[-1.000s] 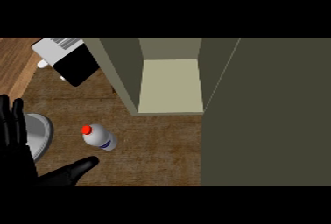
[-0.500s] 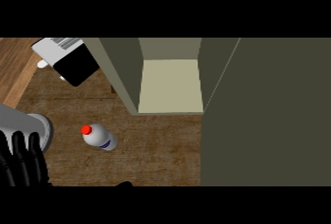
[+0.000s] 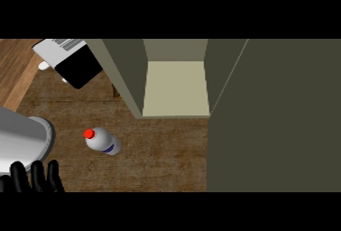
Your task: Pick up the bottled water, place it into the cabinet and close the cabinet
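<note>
The bottled water [image 3: 102, 140] stands on the brown counter [image 3: 160, 153], seen from nearly straight above: a red cap, a clear rounded body and a dark blue band of label low on its side. Whatever is printed on that label is too small to read. The bottle is free of any hand and sits well left of the cabinet's open door, below and left of the cabinet's opening.

The cabinet [image 3: 174, 85] is open. Its olive-grey side walls frame a pale cream inner floor, and nothing shows inside that compartment. The open door [image 3: 273, 117] fills the right part of the view as 1 broad dark olive panel running from the top down to the lower edge.

At the upper left a white appliance [image 3: 66, 61] with a black face lies tilted on the counter; grey stripes mark its top, but no writing can be made out. Beside it a strip of lighter wood floor [image 3: 16, 67] shows past the counter's edge.

The left hand [image 3: 33, 178] shows at the lower left corner, only its black fingers visible, straight and spread apart, pointing up and holding nothing. A grey rounded object stands just above them. The bottle is near these fingers but apart from them, up and to the right. The right hand does not show.
</note>
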`<state>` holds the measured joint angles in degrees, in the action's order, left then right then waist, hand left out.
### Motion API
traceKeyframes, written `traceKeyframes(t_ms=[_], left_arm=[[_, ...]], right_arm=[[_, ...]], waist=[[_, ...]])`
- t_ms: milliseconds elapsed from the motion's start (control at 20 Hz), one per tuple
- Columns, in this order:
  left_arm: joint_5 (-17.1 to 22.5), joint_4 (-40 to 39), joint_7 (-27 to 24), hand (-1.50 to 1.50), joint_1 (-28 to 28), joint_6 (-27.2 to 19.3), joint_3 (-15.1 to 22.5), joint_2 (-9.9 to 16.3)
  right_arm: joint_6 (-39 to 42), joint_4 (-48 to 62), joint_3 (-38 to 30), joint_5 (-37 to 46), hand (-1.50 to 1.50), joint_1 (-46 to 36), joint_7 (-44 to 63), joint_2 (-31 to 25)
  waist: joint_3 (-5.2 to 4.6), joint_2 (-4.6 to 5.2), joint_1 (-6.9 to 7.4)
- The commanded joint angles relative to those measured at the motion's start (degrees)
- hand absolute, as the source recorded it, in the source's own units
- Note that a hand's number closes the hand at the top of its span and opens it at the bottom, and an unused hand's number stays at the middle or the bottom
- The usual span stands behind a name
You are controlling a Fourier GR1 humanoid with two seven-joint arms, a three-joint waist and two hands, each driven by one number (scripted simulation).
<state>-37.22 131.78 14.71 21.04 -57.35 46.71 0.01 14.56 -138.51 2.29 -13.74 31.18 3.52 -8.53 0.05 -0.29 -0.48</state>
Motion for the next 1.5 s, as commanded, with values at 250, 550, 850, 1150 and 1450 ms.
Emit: traceKeyframes(t_ms=[250, 550, 850, 1150, 1450], left_arm=[[0.73, -1.03, 1.59, -1.50, -1.20, -2.36, -2.55, 0.75], [4.63, -2.66, 3.40, -1.50, -1.92, -3.00, -7.19, 0.06], [19.07, -7.11, -3.23, -1.50, -5.81, -4.80, -13.75, 2.15], [31.57, -17.21, -13.34, -1.50, -6.18, -2.57, -19.74, 2.73], [42.09, -25.85, -23.24, -1.50, -6.79, 4.00, -26.03, 0.12]], right_arm=[[4.12, -9.44, -0.98, -3.48, -1.50, 10.27, -1.84, 0.62], [5.13, -11.48, 0.22, -3.13, -1.50, 14.07, -3.11, 1.07], [7.16, -9.91, 0.32, -1.93, -1.50, 16.65, -7.68, 1.51], [10.30, -8.92, -4.34, -5.87, -1.50, 19.49, -11.41, -0.64], [11.78, -11.75, -2.06, -3.87, -1.50, 25.56, -13.64, 0.25]], waist=[[-0.07, 0.06, -0.40], [-0.10, 0.12, -0.70], [-0.22, 0.12, -0.48], [-0.30, 0.13, -0.57], [-0.34, 0.15, -0.67]])
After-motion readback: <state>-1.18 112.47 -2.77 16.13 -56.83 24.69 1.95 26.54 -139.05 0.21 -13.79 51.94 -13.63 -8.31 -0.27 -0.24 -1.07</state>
